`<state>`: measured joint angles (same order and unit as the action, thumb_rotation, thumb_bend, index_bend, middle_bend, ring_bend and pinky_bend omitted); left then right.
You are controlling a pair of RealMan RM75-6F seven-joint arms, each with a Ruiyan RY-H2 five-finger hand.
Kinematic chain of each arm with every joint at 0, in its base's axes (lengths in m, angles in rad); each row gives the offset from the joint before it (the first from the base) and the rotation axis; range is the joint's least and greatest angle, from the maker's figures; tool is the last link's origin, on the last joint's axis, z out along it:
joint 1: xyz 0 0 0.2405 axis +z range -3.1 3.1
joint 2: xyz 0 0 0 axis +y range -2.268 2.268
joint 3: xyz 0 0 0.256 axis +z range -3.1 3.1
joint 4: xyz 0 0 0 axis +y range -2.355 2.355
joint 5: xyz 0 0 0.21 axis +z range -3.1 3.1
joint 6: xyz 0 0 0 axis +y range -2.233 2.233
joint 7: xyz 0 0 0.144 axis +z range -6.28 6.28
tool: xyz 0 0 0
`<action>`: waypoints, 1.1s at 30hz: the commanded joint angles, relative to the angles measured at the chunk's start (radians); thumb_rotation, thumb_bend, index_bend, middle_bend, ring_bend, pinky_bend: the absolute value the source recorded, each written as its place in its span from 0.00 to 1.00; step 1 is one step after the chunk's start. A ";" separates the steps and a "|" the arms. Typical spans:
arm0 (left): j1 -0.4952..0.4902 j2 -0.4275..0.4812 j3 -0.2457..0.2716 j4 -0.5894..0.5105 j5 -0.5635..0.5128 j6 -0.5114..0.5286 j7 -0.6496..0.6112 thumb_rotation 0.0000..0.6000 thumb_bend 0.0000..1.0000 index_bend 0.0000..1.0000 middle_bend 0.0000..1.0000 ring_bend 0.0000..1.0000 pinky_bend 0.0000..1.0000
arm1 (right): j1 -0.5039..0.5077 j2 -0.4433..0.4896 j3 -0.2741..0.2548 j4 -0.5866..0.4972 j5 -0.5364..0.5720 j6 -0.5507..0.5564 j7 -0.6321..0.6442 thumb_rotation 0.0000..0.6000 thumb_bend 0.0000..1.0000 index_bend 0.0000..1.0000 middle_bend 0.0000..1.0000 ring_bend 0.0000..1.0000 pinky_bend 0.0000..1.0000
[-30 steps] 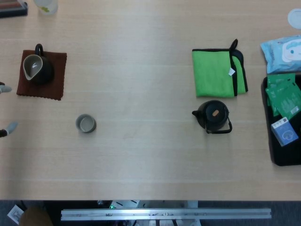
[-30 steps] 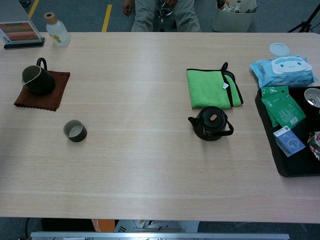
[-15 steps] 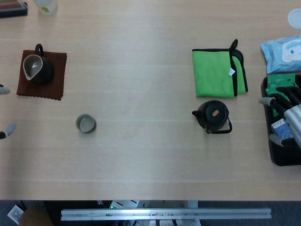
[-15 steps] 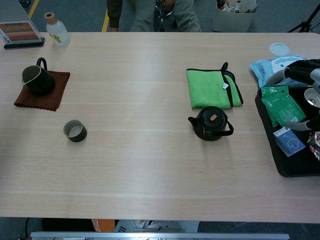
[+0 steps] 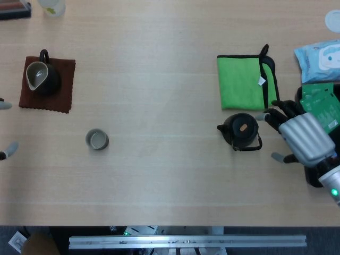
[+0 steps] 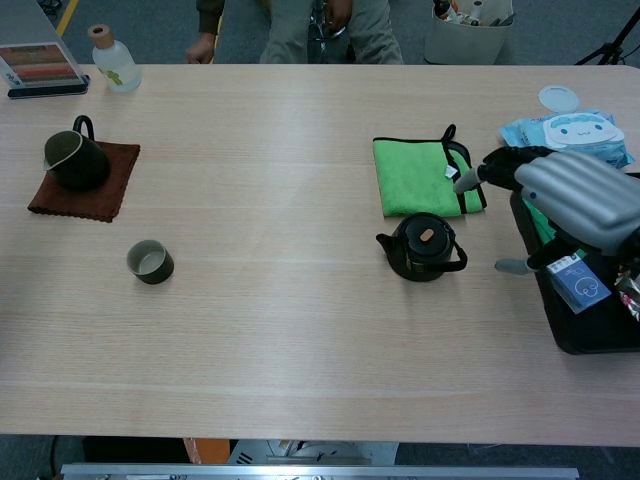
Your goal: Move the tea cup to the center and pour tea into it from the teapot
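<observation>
The head view looks straight down on the worktop (image 5: 159, 79) from above. The chest view looks from the near edge, lower and tilted toward the far edge. Both share most of the worktop (image 6: 300, 330).

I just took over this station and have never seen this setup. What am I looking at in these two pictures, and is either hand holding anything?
Both cameras sit on the robot: the head view looks straight down, the chest view slants across the table. The grey mechanical right hand is open beside the black teapot, holding nothing. Only the fingertips of the left hand show at the head view's edge, apparently empty. The tea cup stands toward the left, with a dark pitcher on a brown mat behind it. A green cloth lies behind the teapot, and a black tray of packets sits on the right.
</observation>
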<state>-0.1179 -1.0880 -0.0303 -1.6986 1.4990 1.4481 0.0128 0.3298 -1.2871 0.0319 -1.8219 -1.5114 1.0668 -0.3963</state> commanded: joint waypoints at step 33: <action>0.017 0.012 0.008 0.025 0.004 0.010 -0.046 1.00 0.13 0.29 0.26 0.21 0.07 | 0.084 -0.178 -0.054 0.085 0.086 -0.022 -0.182 1.00 0.00 0.26 0.28 0.14 0.18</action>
<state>-0.1013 -1.0758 -0.0227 -1.6738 1.5028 1.4584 -0.0331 0.4163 -1.4695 -0.0179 -1.7325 -1.4208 1.0414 -0.5818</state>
